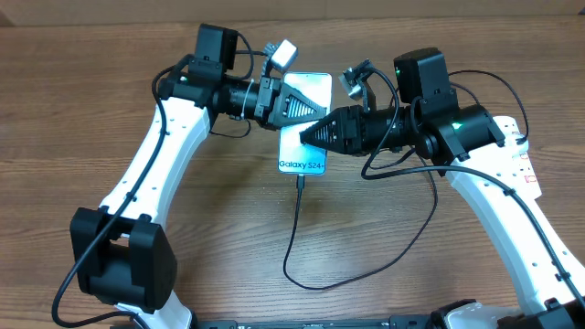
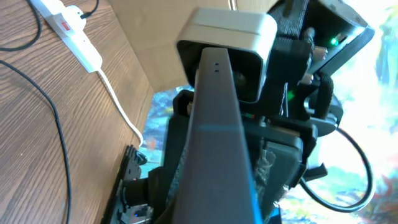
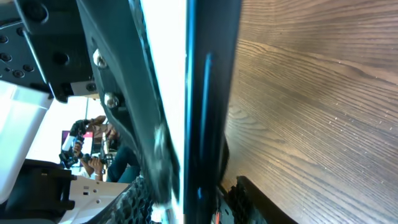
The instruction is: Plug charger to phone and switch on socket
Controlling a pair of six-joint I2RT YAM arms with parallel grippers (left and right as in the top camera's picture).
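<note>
L gripper [image 1: 291, 108] is clamped on the phone [image 1: 302, 161] above mid-table. R gripper [image 1: 309, 134] straddles its edge, can't tell if it's gripping. The charger [image 1: 294, 228] tip is at the bottom port. My worry: if R twists vs L, the phone skews & the plug pops out.

Fig. Table layout, seen from above.
- Phone [image 1: 294, 157]: held above table [image 1: 110, 55], at centre, between both arms.
- Left gripper [image 1: 306, 108]: comes in from left, over phone's far half.
- Right gripper [image 1: 309, 134]: comes in from right, tip over phone's middle, just nearer robot's base than left one.
- Charger [image 1: 294, 228]: leaves phone's near edge, runs toward base, loops, swings right and back up beside right arm.
- Socket [image 2: 71, 34]: on table, upper left of left wrist view (at right in overhead view).
- Cord [image 2: 118, 102]: trails from socket's lower end, down and right.
</note>
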